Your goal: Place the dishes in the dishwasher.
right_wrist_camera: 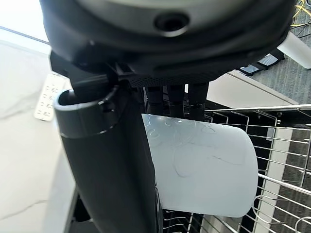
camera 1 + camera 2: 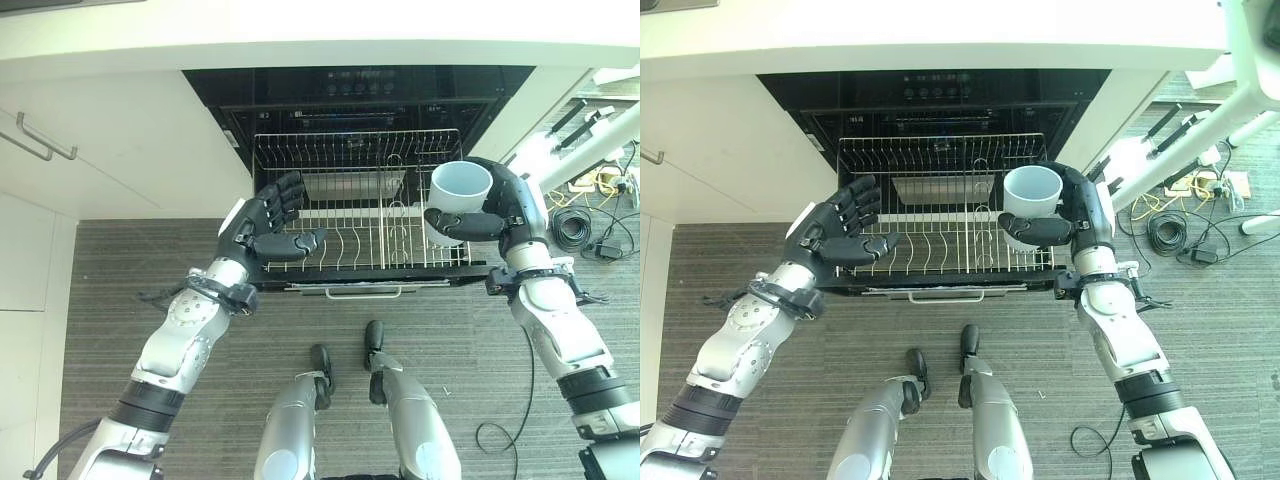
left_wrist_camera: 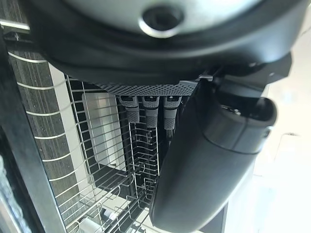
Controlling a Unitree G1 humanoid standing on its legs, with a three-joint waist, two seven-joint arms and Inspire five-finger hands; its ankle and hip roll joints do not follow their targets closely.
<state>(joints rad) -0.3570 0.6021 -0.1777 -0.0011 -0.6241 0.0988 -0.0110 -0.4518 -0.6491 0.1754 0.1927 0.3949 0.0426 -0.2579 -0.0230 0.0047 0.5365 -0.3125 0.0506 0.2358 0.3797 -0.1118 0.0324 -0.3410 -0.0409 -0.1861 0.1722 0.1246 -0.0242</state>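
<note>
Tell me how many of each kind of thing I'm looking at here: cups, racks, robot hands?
Cups: 1, a white cup held upright by the right robot hand over the rack's right side.
Wire racks: 1, the pulled-out dishwasher rack.
Robot hands: 2, counting the left robot hand, open above the rack's left edge and holding nothing.
Total: 4.

One white cup, one wire rack, one dishwasher.
</note>
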